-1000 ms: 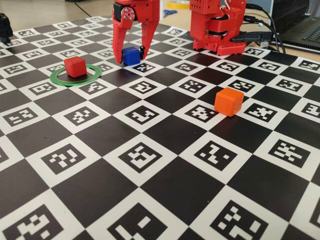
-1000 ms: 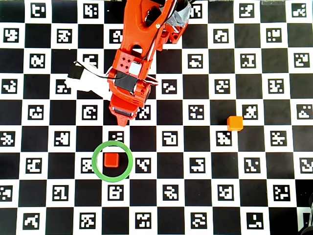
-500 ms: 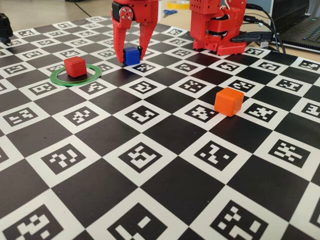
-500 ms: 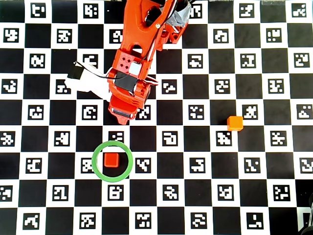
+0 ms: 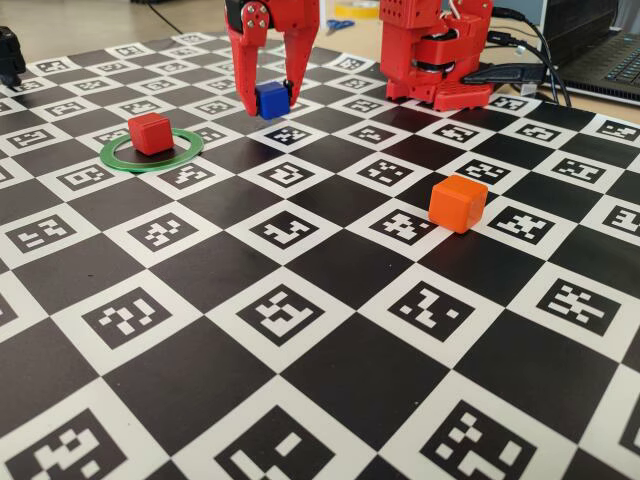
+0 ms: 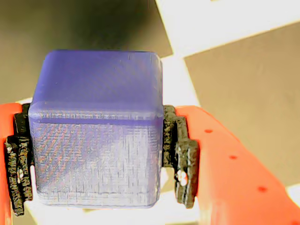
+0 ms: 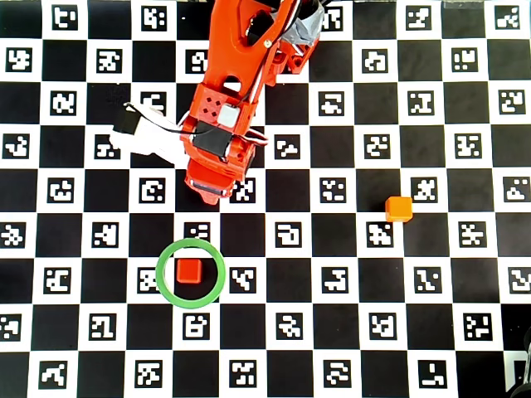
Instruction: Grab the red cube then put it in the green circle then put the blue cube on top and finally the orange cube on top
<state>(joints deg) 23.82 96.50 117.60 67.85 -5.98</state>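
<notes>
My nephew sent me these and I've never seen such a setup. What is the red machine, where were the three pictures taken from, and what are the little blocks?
The red machine is a small robot arm with a gripper of two fingers. One picture comes from a camera standing low beside the table, one looks straight down from above, and the close-up comes from a camera riding on the arm's wrist. The table is covered by a black-and-white checkered mat with printed code squares. On it lie a green ring with a red cube inside, and an orange cube off by itself. The fingers are squeezing a blue cube, raised a little off the mat in the side picture.
</notes>
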